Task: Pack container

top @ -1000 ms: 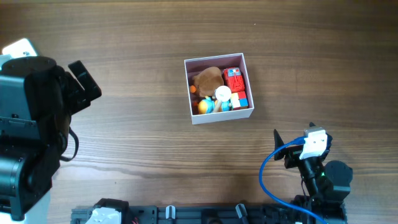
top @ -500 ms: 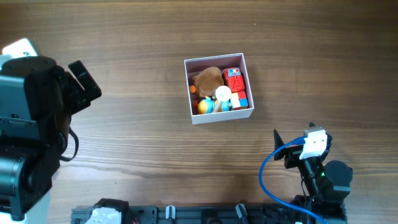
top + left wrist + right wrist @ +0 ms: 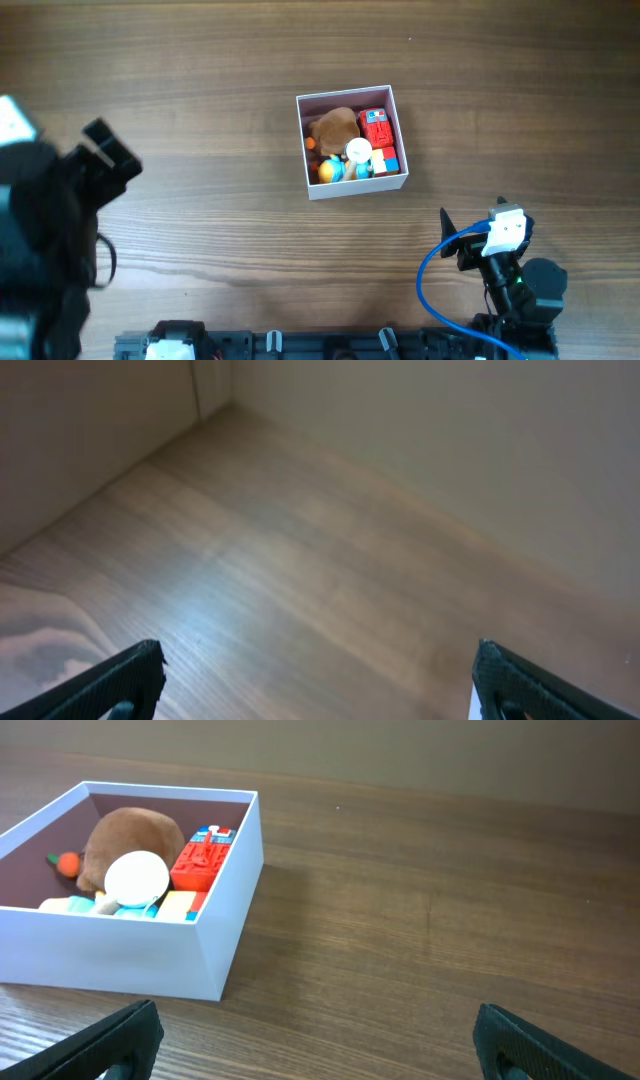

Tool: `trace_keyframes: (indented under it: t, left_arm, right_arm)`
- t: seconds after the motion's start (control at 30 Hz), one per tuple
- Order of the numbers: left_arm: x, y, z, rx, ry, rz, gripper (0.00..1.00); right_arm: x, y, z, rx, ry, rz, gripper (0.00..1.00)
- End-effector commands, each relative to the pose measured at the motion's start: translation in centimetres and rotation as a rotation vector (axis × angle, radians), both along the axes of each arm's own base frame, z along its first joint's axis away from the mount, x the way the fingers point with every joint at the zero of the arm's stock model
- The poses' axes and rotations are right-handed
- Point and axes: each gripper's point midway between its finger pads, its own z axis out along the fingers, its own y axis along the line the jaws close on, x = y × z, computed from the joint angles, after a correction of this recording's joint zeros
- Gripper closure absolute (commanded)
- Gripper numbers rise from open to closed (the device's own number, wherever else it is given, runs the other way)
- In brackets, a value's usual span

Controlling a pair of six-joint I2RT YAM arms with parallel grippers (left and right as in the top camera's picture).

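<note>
Claws spread and empty: left claw [image 3: 318, 666] and right claw [image 3: 315, 1026] sit well apart from the container [image 3: 360, 185].
Holding toys [image 3: 378, 130], it rests mid-bench [image 3: 250, 60], slightly toward the far edge; thin cardboard looks light yet crushable, so pinch one white wall near a corner.

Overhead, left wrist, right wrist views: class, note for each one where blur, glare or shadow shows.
Overhead view: the black left arm is blurred, the rest sharp. Left wrist view: soft focus, a pale sheen on the brown wooden table. Right wrist view: crisp; the square white cardboard container casts a faint shadow rightward.
</note>
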Motion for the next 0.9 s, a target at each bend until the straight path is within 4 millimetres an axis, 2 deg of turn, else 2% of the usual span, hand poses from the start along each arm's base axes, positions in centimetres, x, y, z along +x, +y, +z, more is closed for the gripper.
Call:
trace_keyframes:
  t: [0.0, 0.3, 0.47, 0.7, 0.87]
  left_arm:
    - [-0.5, -0.2, -2.8, -0.066, -0.069, -0.018, 0.00]
    - [0.6, -2.1, -12.6, -0.112, -0.272, -0.130, 0.00]
    - [0.7, -2.8, -17.8, -0.127, -0.311, -0.173, 0.00]
    - [0.6, -3.0, -22.1, -0.124, -0.370, -0.184, 0.00]
    - [0.4, -3.0, -23.5, -0.125, -0.384, -0.184, 0.00]
  right_arm:
    - [0.0, 0.3, 0.2, 0.012, -0.014, 0.015, 0.00]
    - [0.0, 0.3, 0.2, 0.011, -0.014, 0.014, 0.00]
    - [0.0, 0.3, 0.2, 0.011, -0.014, 0.015, 0.00]
    - [0.0, 0.3, 0.2, 0.011, -0.014, 0.015, 0.00]
    - [0.0, 0.3, 0.2, 0.011, -0.014, 0.015, 0.00]
